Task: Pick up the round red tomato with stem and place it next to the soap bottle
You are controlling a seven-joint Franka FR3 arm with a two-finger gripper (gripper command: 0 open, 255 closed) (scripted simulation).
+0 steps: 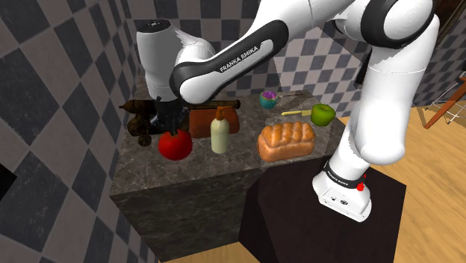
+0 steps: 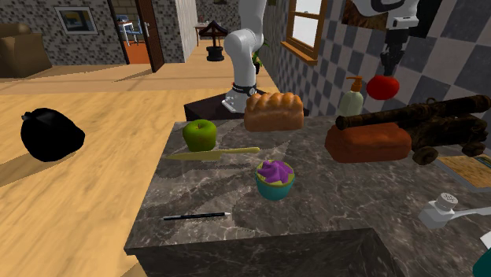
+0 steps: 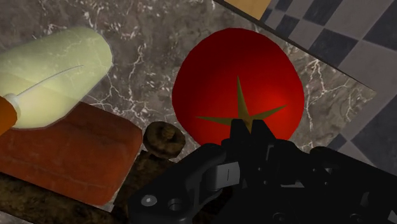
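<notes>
Wrist view: round red tomato with green star stem point(image 3: 236, 76) is clamped at its top by black two-finger gripper point(image 3: 247, 130), and is held near pale cream soap bottle point(image 3: 54, 76), apparently for placement.

counter point(image 1: 231, 169): polished veined marble | tomato point(image 1: 175, 144): smooth, glossy | floor point(image 2: 102, 102): wood planks

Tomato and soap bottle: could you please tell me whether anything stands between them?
Nothing visible does. The tomato is directly under the end effector, just to the shoulder view's left of the soap bottle, with a gap of bare marbled counter between them.
</notes>
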